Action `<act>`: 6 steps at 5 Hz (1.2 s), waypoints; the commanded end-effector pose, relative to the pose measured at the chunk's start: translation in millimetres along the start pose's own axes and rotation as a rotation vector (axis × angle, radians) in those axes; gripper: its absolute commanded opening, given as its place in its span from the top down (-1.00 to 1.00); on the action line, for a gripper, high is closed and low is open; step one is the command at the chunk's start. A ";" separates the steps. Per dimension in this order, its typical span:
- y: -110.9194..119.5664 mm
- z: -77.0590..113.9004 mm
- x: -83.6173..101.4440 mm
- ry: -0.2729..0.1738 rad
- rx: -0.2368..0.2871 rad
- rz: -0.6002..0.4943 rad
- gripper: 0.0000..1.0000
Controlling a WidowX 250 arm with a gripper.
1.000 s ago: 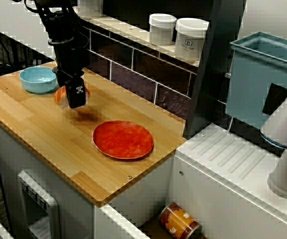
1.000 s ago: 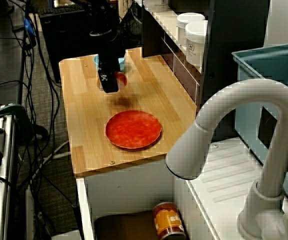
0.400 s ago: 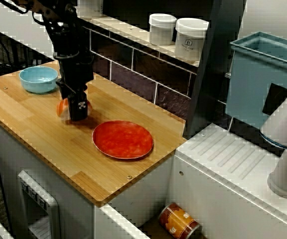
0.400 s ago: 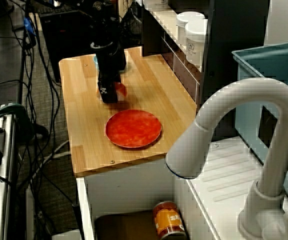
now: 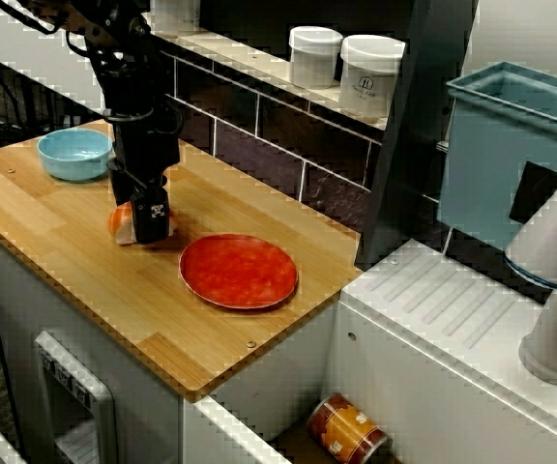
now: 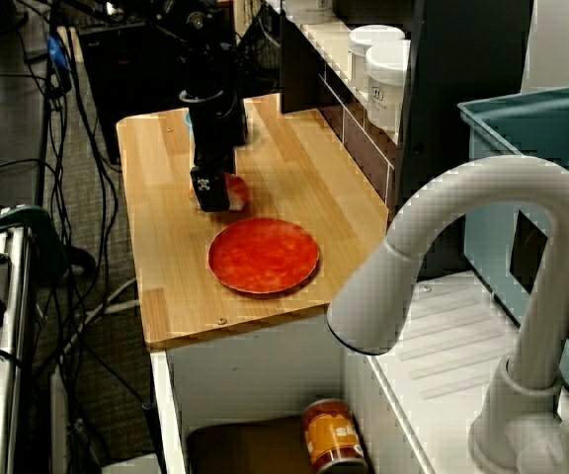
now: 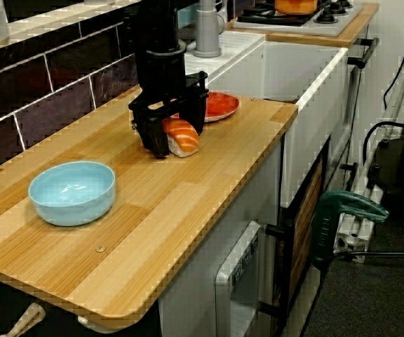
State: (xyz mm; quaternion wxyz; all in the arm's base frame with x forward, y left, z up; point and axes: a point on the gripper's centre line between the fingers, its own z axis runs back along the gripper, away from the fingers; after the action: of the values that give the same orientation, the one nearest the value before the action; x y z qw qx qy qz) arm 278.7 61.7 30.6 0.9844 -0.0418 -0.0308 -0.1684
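**Salmon nigiri being released on the bench**

The end effector (image 5: 150,217) stands upright over the wooden bench (image 5: 66,266), its fingers opening around a piece of salmon nigiri (image 5: 121,222). In the view along the bench's length, the nigiri (image 7: 182,135) sticks out in front of the end effector (image 7: 168,132) and its underside meets the wood. A red plate (image 5: 239,271) lies just beside it, and a light blue bowl (image 5: 73,153) sits on the other side, apart.
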 end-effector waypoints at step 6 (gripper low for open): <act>-10.2 37.3 7.7 -0.056 -0.055 -0.082 -1.00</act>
State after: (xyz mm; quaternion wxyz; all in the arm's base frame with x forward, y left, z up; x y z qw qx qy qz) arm 270.8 51.5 55.2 0.9745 -0.0828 -0.0367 -0.2052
